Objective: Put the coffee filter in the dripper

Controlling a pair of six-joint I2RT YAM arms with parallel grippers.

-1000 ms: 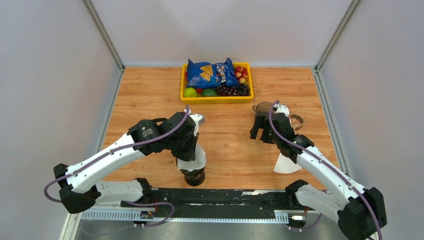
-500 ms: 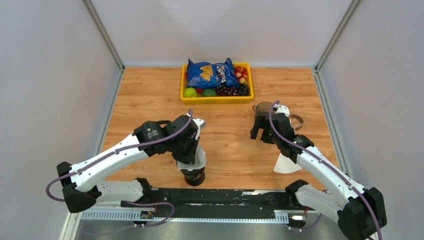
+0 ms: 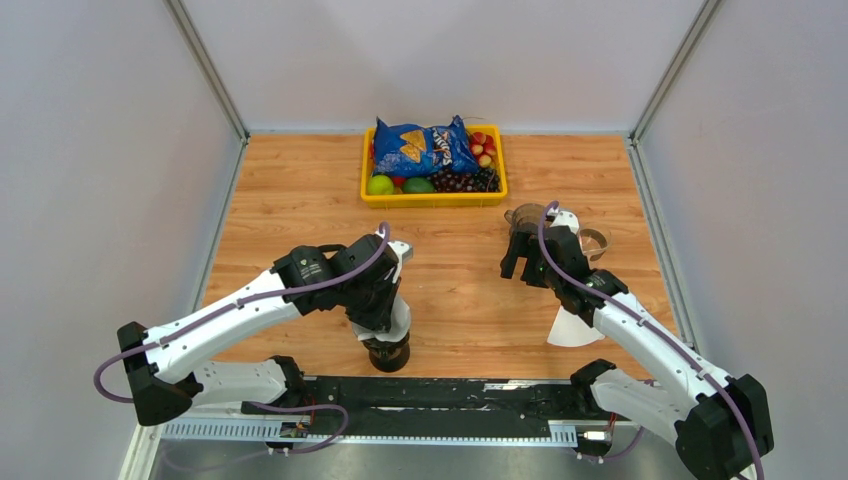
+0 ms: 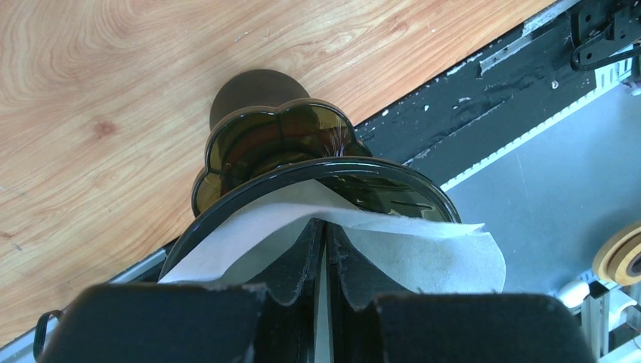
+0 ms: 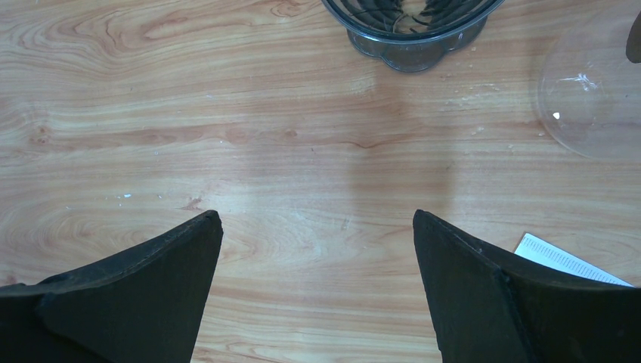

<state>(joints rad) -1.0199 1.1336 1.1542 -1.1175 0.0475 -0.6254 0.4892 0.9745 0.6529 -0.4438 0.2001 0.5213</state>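
A dark brown dripper (image 3: 387, 353) stands at the table's near edge; the left wrist view shows its scalloped base and round rim (image 4: 278, 141). My left gripper (image 3: 383, 322) is right above it, shut on a white paper coffee filter (image 4: 429, 249) whose lower edge reaches into the rim. The filter shows in the top view (image 3: 402, 318) too. My right gripper (image 3: 520, 272) is open and empty above bare wood, as its wrist view (image 5: 317, 227) shows. A second white filter (image 3: 572, 329) lies flat near the right arm, its corner visible in the right wrist view (image 5: 565, 260).
A smoky clear dripper (image 3: 522, 216) and a clear glass vessel (image 3: 594, 240) stand just beyond my right gripper; both show in the right wrist view, dripper (image 5: 412, 26) and glass (image 5: 593, 106). A yellow basket (image 3: 434, 199) with a chip bag and fruit sits at the back.
My left gripper has moved down and toward the near edge with the filter, closing on the dark dripper. The right arm has not moved.
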